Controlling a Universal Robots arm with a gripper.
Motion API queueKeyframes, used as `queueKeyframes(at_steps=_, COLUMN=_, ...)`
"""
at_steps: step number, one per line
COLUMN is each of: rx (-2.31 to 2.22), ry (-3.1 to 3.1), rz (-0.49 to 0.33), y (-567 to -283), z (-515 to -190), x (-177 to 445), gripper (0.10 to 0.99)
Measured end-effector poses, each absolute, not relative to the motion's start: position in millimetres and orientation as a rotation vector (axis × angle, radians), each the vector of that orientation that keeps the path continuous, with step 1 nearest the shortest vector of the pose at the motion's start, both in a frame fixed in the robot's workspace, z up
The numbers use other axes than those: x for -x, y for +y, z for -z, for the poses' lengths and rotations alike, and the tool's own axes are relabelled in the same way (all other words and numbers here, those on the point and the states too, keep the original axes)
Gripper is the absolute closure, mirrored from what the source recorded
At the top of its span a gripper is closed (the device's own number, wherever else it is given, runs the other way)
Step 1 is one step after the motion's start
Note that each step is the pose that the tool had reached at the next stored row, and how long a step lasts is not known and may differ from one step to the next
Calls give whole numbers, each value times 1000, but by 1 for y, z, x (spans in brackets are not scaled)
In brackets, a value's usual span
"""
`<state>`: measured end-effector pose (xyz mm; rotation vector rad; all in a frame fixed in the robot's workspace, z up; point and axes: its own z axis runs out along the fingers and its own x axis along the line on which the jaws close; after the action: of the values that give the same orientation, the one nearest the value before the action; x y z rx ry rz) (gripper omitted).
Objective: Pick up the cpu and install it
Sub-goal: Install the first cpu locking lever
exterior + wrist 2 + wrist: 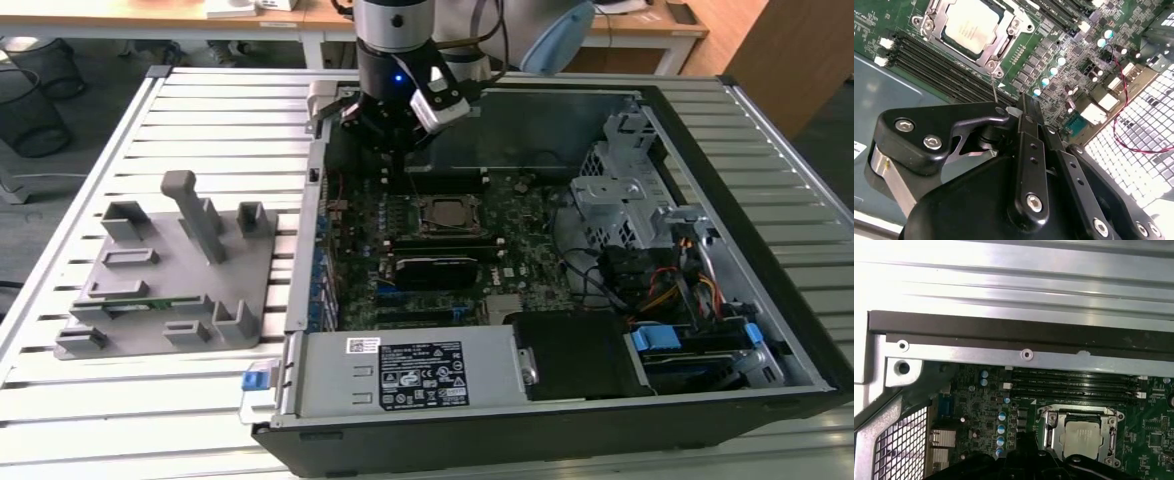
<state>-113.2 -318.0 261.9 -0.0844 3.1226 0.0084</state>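
While seated in its socket, cpu (pixel 973 26) — gripper (pixel 387 140) above.

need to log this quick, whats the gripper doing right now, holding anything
Gripper: above the motherboard, beside the socket where the cpu already sits. Closed, holding nothing.

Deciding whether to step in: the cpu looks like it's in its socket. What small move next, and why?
Probably a short straight lift. The cpu lies flat in the socket, and the gripper hangs beside it, apart from it, close over the board, so rising first seems safest.
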Motion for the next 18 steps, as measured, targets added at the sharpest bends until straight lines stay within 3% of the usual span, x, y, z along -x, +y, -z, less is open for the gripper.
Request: queueKeyframes(at_steps=18, rx=84, ry=3122, rz=-22, y=-306, z=-256, x=105, gripper=980)
